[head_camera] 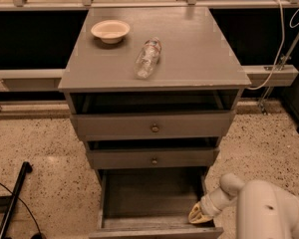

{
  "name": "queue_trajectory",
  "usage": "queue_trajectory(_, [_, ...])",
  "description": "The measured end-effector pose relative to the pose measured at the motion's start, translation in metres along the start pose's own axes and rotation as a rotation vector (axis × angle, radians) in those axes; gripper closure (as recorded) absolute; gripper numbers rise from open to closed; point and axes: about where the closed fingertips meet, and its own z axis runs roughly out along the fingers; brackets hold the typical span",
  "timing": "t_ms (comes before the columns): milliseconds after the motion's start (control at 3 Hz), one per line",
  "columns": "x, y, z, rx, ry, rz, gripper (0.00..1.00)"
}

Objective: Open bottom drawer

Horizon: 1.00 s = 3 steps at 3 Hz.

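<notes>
The bottom drawer (pixel 154 232) of the grey cabinet stands pulled far out, its empty inside open to view; its front sits at the lower edge of the picture and its knob is out of view. My gripper (pixel 198 215) is at the drawer's front right corner, just inside the right wall, with its yellowish fingertips (pixel 195 214) by the front panel. The white arm (pixel 269 210) comes in from the lower right.
The top drawer (pixel 153 124) and the middle drawer (pixel 153 158) each stand slightly out. A cream bowl (pixel 110 30) and a lying plastic bottle (pixel 147 57) are on the cabinet top. A black pole (pixel 12 198) lies on the speckled floor at left. A white cable (pixel 280 49) hangs at right.
</notes>
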Motion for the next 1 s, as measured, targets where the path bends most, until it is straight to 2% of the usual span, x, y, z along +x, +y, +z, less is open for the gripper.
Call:
queue_trajectory(333, [-0.022, 0.001, -0.027, 0.072, -0.05, -0.081, 1.0])
queue_trajectory(667, [-0.039, 0.009, -0.074, 0.204, -0.045, -0.147, 0.94])
queue_trajectory(1000, [-0.039, 0.019, -0.084, 0.225, -0.044, -0.14, 0.76])
